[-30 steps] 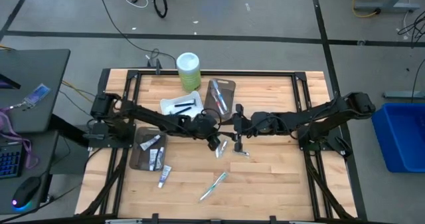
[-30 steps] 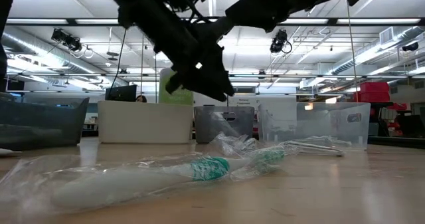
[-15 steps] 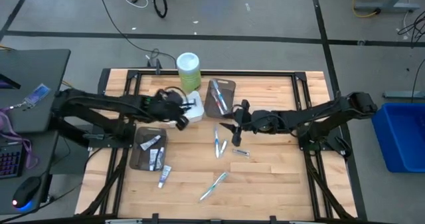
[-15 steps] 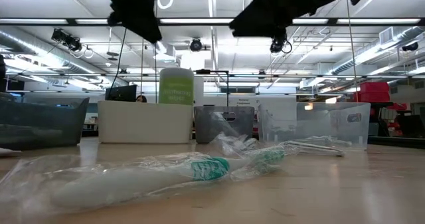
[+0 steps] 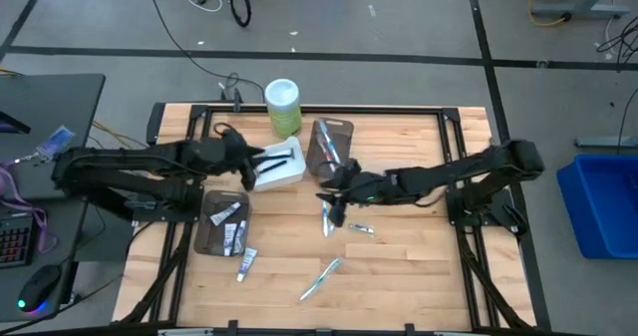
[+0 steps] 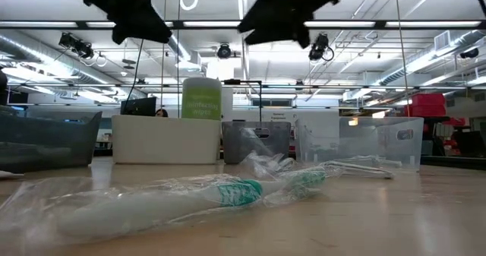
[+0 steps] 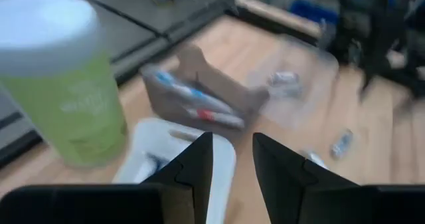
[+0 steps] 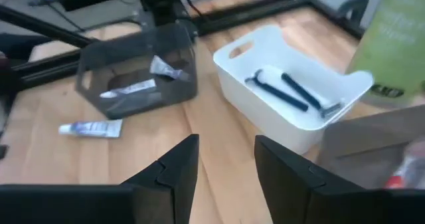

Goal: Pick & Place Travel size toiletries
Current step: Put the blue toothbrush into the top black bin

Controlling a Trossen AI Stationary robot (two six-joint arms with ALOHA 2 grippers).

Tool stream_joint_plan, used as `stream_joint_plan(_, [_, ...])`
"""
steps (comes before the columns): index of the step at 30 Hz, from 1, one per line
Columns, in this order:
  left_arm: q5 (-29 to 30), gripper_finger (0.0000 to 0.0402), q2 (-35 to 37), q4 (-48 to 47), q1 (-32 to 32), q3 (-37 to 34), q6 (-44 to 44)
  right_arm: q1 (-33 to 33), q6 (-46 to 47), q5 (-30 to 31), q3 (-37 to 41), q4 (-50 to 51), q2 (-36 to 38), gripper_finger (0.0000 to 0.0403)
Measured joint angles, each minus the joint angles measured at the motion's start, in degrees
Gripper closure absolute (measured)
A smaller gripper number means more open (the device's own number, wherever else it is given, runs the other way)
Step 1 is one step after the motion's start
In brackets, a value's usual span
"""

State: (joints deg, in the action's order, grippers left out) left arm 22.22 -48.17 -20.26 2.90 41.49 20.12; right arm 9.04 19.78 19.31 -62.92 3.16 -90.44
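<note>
Meanwhile both empty claws hover: left claw [image 5: 249,167] over white tray [image 5: 282,172].

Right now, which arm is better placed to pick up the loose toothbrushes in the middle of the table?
The right. Its gripper hangs open and empty near the toothbrushes, while the left gripper, also open and empty, is over the white tray, farther away.

A tall green canister [image 5: 283,106] with a pale lid stands upright at the table's [image 5: 419,266] far edge. Just in front of it sits a white tray [image 5: 279,164], and beside that a brown tray [image 5: 332,146]. A dark grey tray [image 5: 222,222] lies toward the table's left edge. A blue bin [image 5: 601,204] stands on the floor off the right edge.
</note>
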Motion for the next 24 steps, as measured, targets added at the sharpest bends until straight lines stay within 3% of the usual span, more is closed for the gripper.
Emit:
stream_joint_plan(8, [-0.63, 0.0287, -0.13, 9.61, 3.72, -1.35, -3.83, 0.51, 13.33, -0.06, -13.06, 15.42, -16.66, 0.0248])
stream_joint_plan(14, [-0.9, 0.0287, -2.15, 9.35, 3.95, -1.45, -4.08, -0.19, 27.6, -1.91, -20.07, 33.71, -22.43, 0.0248])
stream_joint_plan(24, [-0.9, 0.0287, -2.84, 10.82, 4.32, -1.42, -5.83, -0.76, 35.45, -6.39, -20.43, 32.56, -27.3, 0.0253])
